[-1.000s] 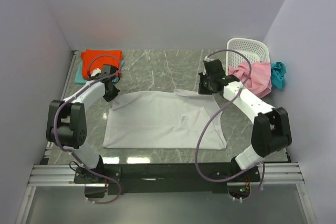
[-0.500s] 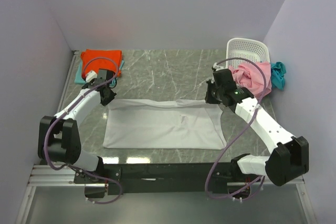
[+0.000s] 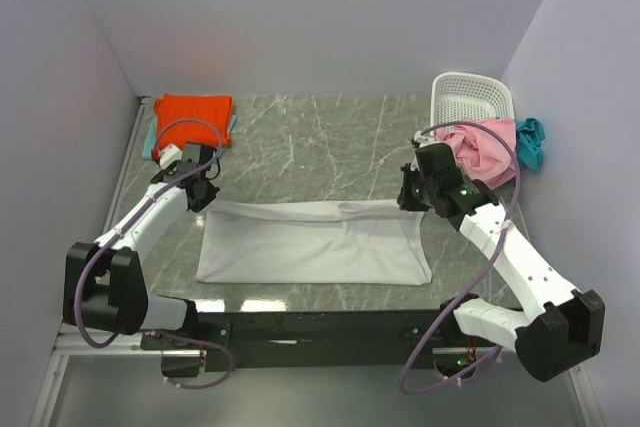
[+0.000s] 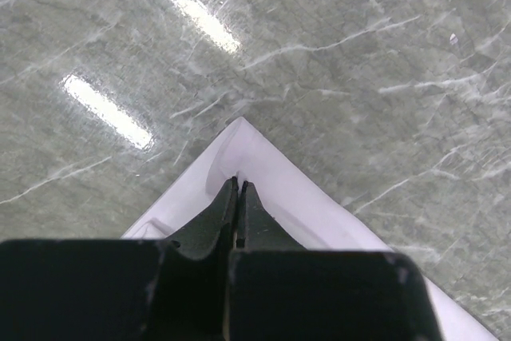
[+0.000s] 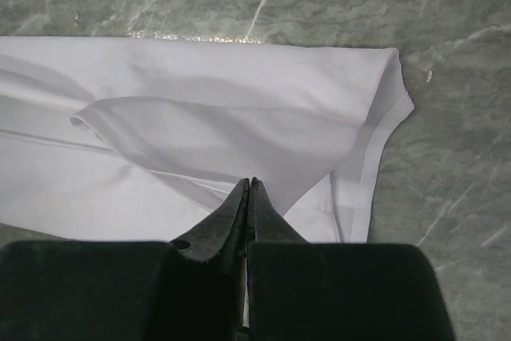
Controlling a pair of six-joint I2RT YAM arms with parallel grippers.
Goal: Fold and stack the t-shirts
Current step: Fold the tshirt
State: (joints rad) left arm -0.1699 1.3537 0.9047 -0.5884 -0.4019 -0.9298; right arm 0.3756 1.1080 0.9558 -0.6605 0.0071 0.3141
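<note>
The smooth white t-shirt (image 3: pixel 312 242) lies folded long on the veined marble table (image 3: pixel 320 142). Left gripper (image 4: pixel 239 187) pinches its pointed corner, right gripper (image 5: pixel 250 187) a soft fold

Plain white shirt (image 3: pixel 310 247), orange-red shirt (image 3: pixel 192 112), pale aqua shirt (image 3: pixel 149 142), pink shirt (image 3: pixel 488 147), teal shirt (image 3: pixel 531 140), white perforated basket (image 3: pixel 470 97), grey-green surface (image 3: pixel 320 142) with thin white marble veins.

I'm looking at a grey-green marbled table (image 3: pixel 320 142): the white t-shirt (image 3: pixel 310 247) is mid-table with its back edge held up in both grippers, an orange-red shirt (image 3: pixel 192 112) is sitting far left (on a pale aqua one (image 3: pixel 149 144)), and the white basket (image 3: pixel 470 97) is standing far right.
</note>
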